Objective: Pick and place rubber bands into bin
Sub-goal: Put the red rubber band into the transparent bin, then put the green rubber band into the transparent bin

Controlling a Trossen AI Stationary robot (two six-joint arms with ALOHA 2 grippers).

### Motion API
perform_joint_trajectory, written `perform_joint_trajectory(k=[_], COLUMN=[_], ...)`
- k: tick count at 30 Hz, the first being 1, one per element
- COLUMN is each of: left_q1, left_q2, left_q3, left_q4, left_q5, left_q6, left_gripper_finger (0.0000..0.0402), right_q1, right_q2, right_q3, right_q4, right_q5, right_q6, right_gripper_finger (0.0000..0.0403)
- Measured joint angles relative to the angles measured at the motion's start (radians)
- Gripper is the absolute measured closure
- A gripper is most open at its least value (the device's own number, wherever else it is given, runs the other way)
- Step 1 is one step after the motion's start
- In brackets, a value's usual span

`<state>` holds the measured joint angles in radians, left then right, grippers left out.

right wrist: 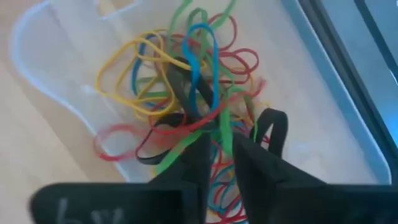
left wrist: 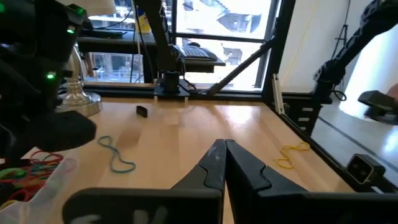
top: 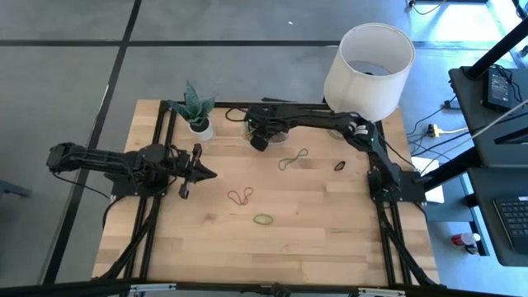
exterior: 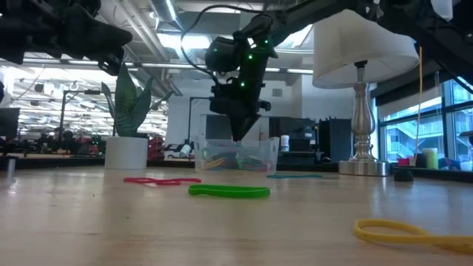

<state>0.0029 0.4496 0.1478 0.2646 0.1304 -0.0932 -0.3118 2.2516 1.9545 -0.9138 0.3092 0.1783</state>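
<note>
Bands (top: 263,219) loose on table: 4, bin (exterior: 238,156): 1, plant pot (top: 200,128): 1

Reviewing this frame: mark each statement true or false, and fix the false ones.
1. The right gripper is above the bin. True.
2. The bin holds no rubber bands. False: a tangle of rubber bands in yellow, red, green, blue and black lies in it.
3. The left gripper is shut and holds nothing. True: its fingers meet with nothing between them.
4. Every band is off the table. False: a red band, a green band and a teal band lie on the wood.
5. The lamp stands on the left arm's side. False: it stands by the right arm.
</note>
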Motion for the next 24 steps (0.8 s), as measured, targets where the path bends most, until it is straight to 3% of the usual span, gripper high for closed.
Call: perform_joint_trajectory(k=[7,11,18,24], left_q1=[-0.005,-0.015,-0.062,-0.125], left_q2=[0.0,0.002,0.008,0.051], left_q3=[0.0,0.001,0.001,0.014], left_q4=[0.001,-0.003,-0.06,-0.099], left_q5=[0.021,0.021,0.017,-0.049], left_q6=[-0.035,-0.078,-0.153,-0.198], left_gripper_finger=[0.04,0.04,0.04,0.04], right_q1=[-0.013,-0.008,0.109,0.253], right_q2=[-0.019,-0.053,-0.185,-0.35], right_q3=[0.021,0.07,0.037,-0.229], right_q4=[-0.043,-0.094,-0.09,-0.015], right_q5=[0.003,0.004,0.089,0.105], right_q6=[0.042,0.12,0.163,0.278], right_gripper_finger=[0.0256,0.0237,0.0274,0.0328])
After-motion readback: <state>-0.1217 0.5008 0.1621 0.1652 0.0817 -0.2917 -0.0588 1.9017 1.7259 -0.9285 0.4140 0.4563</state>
